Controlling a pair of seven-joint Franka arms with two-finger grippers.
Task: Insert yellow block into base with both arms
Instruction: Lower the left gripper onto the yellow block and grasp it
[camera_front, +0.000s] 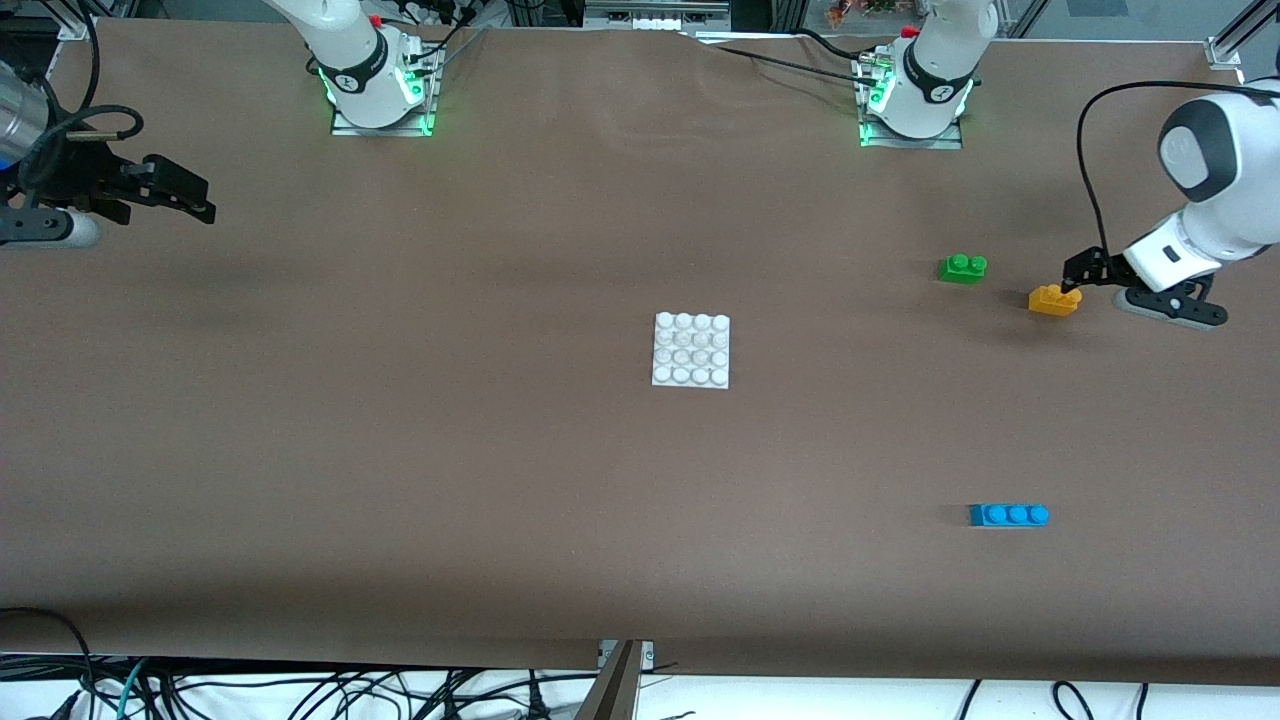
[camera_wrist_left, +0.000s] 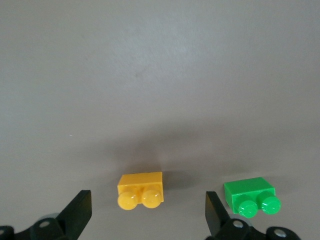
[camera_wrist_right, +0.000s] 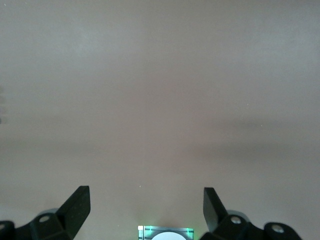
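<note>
While the yellow block (camera_front: 1054, 300) sits loose on the desk (camera_front: 500, 480) toward my left arm's end, beside the green brick (camera_front: 962, 268), nothing is inserted yet. My left jaws (camera_front: 1075, 280) hang spread well above the block, not gripping. My right jaws (camera_front: 185, 195) wait spread over bare desk. The base (camera_front: 691, 350) lies mid-desk, unheld. Grasping, carrying and pressing in all remain.

Left gripper (camera_front: 1078, 283) high at the left arm's table end, jaws open, right gripper (camera_front: 195, 200) waiting, jaws open
</note>
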